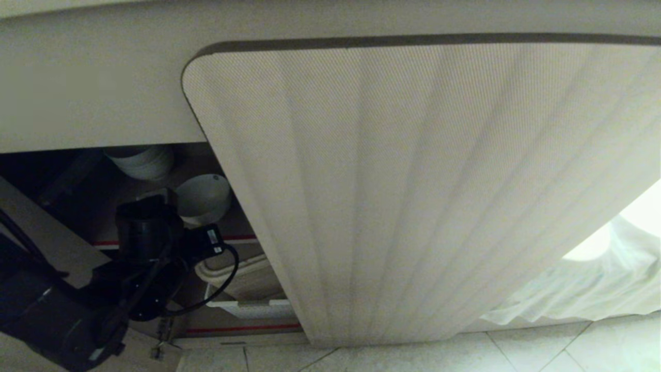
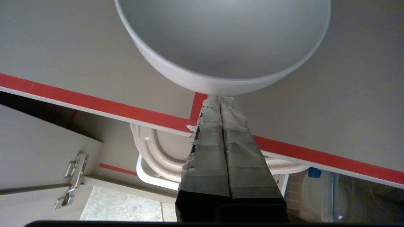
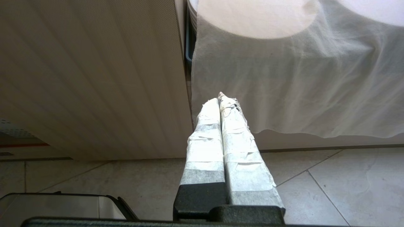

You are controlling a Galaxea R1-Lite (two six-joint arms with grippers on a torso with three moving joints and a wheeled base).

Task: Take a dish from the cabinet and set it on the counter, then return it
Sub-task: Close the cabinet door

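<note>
The small plain white round ceramic bowl (image 2: pixel 221 41) sits on the brown cabinet shelf with the red front edge strip (image 2: pixel 94 102), close to that front edge. A stack of similar white bowls (image 1: pixel 142 160) stands further back on the same shelf.

The left hand (image 2: pixel 217 99) is at the bowl's near rim. Its two tape-wrapped fingers (image 2: pixel 233 138) are pressed together with no visible gap, and their tips touch or nearly touch the outer wall just below the rim. Whether a sliver of rim is pinched between them cannot be determined; judged from the fully closed fingers, the bowl is not held.

The pale beige vertically ribbed cabinet door (image 1: pixel 413 196) stands open, exposing the dark interior. Below the shelf, a white perforated basket (image 2: pixel 148 173) occupies the lower compartment.

The right hand (image 3: pixel 222 97) is parked low over the tiled floor (image 3: pixel 331 189), fingers closed and empty, facing a white draped cloth (image 3: pixel 284 88).

Task status: the bowl rests inside the cabinet. The cream surface edge (image 1: pixel 93 103) above carries nothing visible. Whether this is before removal or after return cannot be determined.
</note>
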